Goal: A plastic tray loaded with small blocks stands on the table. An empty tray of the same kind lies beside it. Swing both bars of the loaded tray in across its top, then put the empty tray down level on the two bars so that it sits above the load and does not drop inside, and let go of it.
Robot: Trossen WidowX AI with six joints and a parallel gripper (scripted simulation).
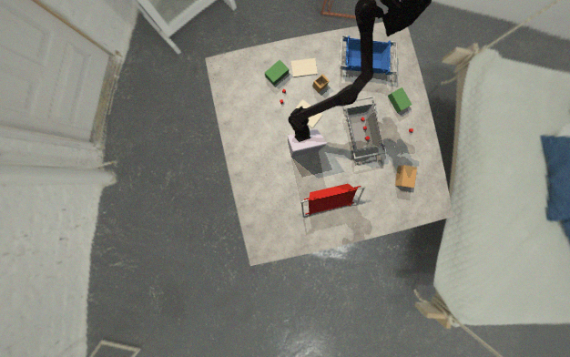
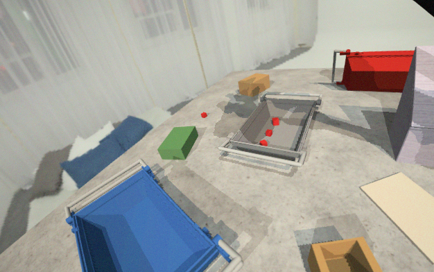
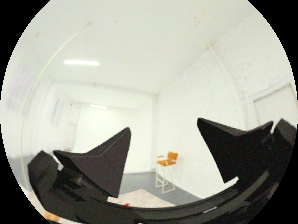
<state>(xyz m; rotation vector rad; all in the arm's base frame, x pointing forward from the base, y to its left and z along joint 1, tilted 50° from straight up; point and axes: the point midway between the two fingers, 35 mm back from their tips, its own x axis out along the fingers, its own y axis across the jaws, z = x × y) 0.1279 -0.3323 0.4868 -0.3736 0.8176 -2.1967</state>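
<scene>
The gripper is held wide open and empty, raised high and aimed at the room. The grey loaded tray is located well below it on the counter, bars outward, long axis lying along the arm's reach.

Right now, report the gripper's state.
Gripper: open, jaws spread wide, holding nothing; it points out at the room, away from the table.

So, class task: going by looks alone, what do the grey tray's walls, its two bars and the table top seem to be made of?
Grey tray: seemingly smooth matte plastic; flat, even-coloured walls, thin straight edges.
Its bars: pale rounded rods with bent corners, probably wire or tube; no shine, so metal is uncertain.
Table top: mottled grey-beige, like concrete or stone, matte; possibly only a printed surface.
</scene>
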